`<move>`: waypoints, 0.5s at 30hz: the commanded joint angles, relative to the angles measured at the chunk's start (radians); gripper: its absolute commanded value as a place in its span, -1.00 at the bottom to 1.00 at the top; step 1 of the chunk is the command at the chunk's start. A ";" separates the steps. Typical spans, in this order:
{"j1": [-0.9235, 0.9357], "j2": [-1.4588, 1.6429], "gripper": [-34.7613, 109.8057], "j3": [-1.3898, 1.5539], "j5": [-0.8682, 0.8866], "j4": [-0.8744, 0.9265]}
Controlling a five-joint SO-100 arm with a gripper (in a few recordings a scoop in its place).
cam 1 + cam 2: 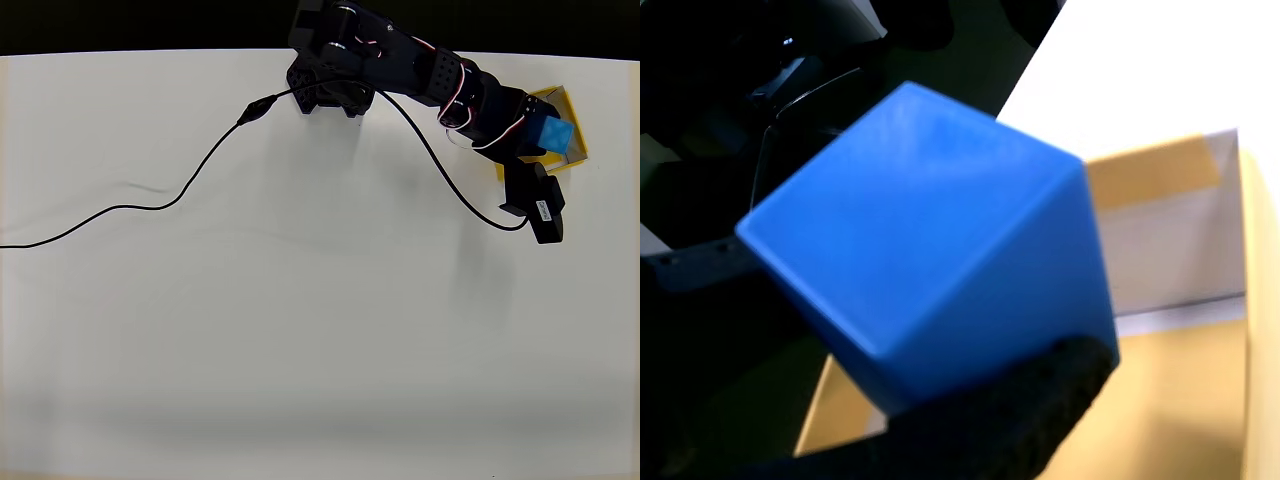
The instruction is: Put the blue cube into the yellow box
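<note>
While the blue cube [551, 134] hangs tilted in the gripper [540, 140] above the yellow box [574, 112], the chief risk is a crooked release. In the wrist view the cube [930, 250] sits corner-down, with a dark finger pad [1010, 410] pressed under its lower edge, so the jaws are closed on it, apparently by edges more than by flat faces. Such a hold looks likely to slip or twist, and a cube dropped on a corner could tumble, strike one of the thin pale walls [1170, 250] and bounce out or tip over the rim. The wrist view shows yellow floor [1160, 400] beneath and to the right of the cube, which suggests it is over the opening, but how high it hangs cannot be told. From overhead, the arm covers much of the box, so the cube's place relative to the near wall is hard to judge; a release too close to that wall could leave the cube perched on it. The box looks light and could shift if the fingers brush it on the way down. Around the scene, a black cable [180, 195] trails across the white table [300, 340] from the left up to the gripper, close by the box, and nothing else stands between cube and tray.
</note>
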 commanded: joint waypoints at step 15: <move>-0.031 0.025 -0.08 -0.114 -0.061 -0.014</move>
